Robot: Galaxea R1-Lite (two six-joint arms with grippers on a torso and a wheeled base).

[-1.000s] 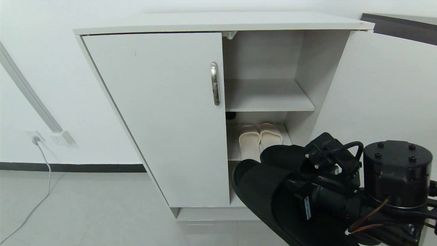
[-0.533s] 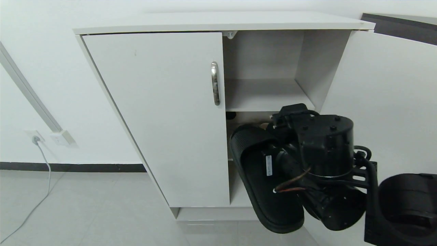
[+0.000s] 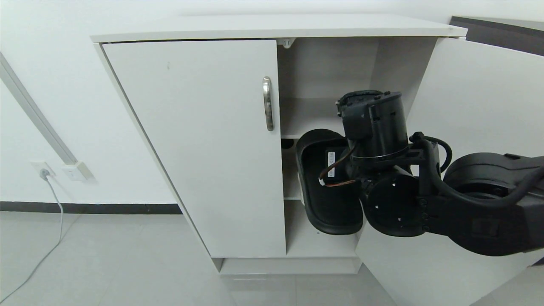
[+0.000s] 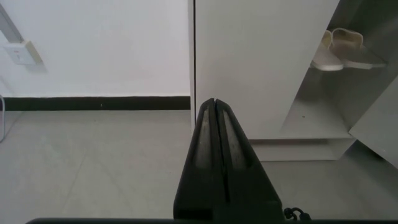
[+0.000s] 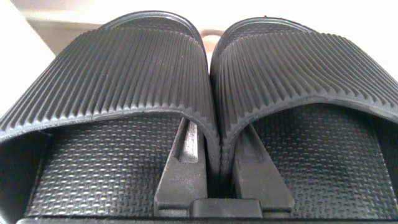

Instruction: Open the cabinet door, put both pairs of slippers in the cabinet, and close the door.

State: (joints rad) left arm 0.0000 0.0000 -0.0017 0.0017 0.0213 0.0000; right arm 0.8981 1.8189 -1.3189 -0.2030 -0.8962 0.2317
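With your left gripper [image 4: 214, 109] closed and empty over the floor, your right gripper [image 5: 216, 140] pinches the black slippers [image 5: 146, 68] by their touching inner walls, a fair hold since they look light, soft and bendy, at the mouth of the open cabinet [image 3: 272, 27], white slippers [image 4: 336, 46] shelved beyond.
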